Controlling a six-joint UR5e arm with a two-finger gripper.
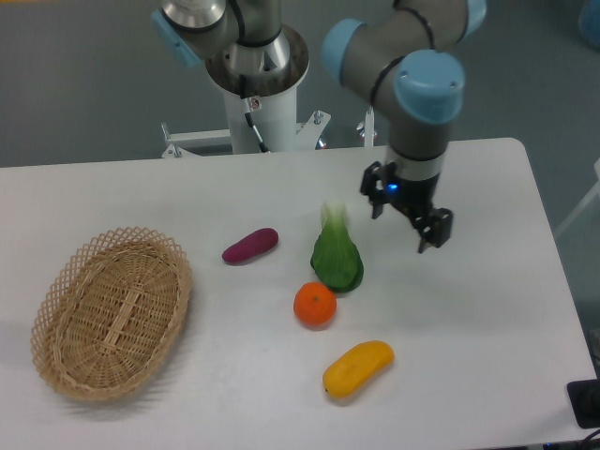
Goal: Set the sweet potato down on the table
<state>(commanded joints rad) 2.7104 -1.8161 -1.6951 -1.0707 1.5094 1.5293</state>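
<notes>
Near the middle of the table [487,309], the sweet potato [249,246] just lies flat, while the gripper [407,223] hangs empty toward the right edge, fingers spread apart.

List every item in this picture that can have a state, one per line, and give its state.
sweet potato: lying on the table, free of the gripper
gripper: open, empty, above the table right of the green vegetable
wicker basket: upright, empty
green vegetable: lying on the table, leafy end nearest the orange
orange: resting on the table, whole
yellow fruit: lying on its side
</notes>
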